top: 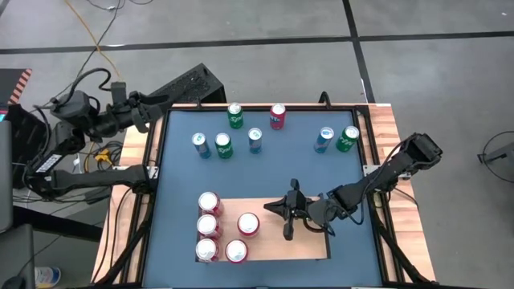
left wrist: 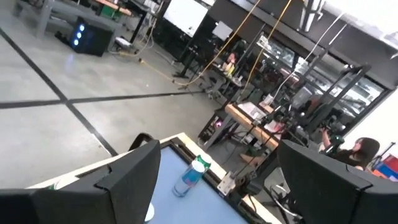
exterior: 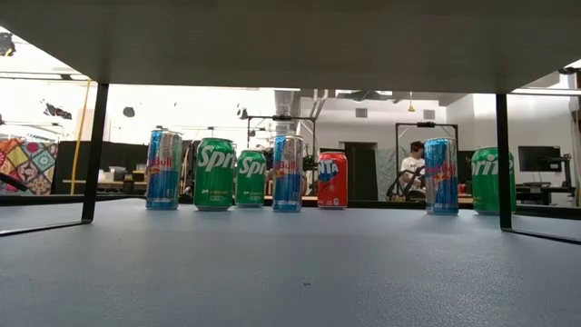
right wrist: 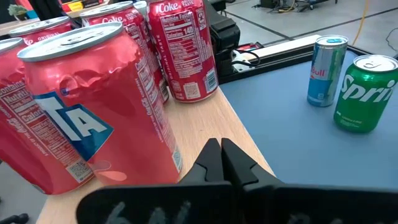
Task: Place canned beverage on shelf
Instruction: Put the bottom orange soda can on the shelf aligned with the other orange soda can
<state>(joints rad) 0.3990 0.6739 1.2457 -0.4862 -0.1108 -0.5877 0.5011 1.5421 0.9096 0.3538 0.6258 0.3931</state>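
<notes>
The shelf is a pale tan board raised on black legs above the blue table's near half. Several red cans stand upright on its left part. The nearest, a dented red can, stands just beside my right gripper, which is shut over the board's bare part with nothing between its fingers. Several blue and green cans stand on their bases along the table's far half. My left gripper is open and empty, held level off the table's far left corner.
A Coke can stands behind the dented one. A blue can and a green Sprite can stand on the blue table beyond the board. Wooden side strips with black rails frame the table. A person sits far behind.
</notes>
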